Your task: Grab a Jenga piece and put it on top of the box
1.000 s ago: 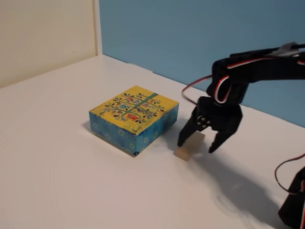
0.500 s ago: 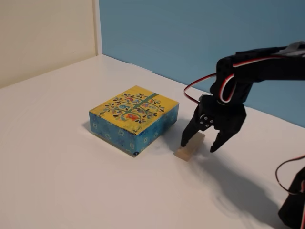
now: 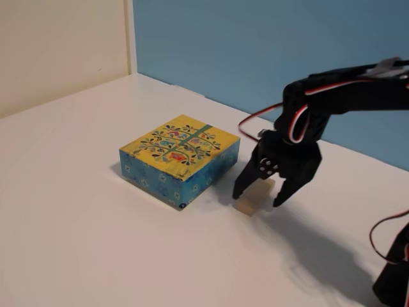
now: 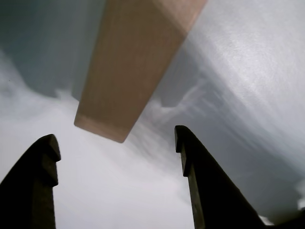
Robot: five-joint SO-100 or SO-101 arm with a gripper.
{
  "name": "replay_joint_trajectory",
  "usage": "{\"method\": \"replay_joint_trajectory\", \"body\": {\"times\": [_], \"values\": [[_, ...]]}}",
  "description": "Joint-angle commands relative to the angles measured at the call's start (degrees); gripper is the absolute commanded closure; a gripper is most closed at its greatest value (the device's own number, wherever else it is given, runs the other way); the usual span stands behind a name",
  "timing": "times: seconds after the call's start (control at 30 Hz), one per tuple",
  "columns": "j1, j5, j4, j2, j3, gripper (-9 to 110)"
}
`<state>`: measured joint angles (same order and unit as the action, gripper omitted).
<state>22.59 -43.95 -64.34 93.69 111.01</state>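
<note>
The white surface (image 3: 83, 243) fills most of the fixed view, and on it, left of centre, sits the box (image 3: 179, 158) with its yellow patterned top and blue sides. My black arm (image 3: 345, 89) reaches in from the right edge and bends down at centre right, where my fingers (image 3: 256, 198) stand apart, one tip on each side of the Jenga piece (image 3: 251, 199). That piece lies flat on the surface just right of the box, and in the wrist view it (image 4: 136, 62) runs from the top edge down toward the middle, its near end just above my two spread fingertips (image 4: 45, 148), which do not touch it.
</note>
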Motion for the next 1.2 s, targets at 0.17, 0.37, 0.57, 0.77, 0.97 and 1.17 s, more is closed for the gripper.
{"method": "replay_joint_trajectory", "body": {"times": [0.17, 0.37, 0.57, 0.77, 0.97, 1.17], "values": [[-0.70, 0.70, -0.62, -1.93, -5.45, 72], [0.62, -0.18, 0.53, -5.19, -5.45, 72], [1.41, -1.67, 1.23, -7.12, -6.42, 76], [2.11, -2.02, 1.41, -9.67, -7.73, 78], [2.81, -2.29, 2.37, -9.67, -7.82, 82], [2.99, -1.76, 2.55, -10.11, -8.35, 91]]}}
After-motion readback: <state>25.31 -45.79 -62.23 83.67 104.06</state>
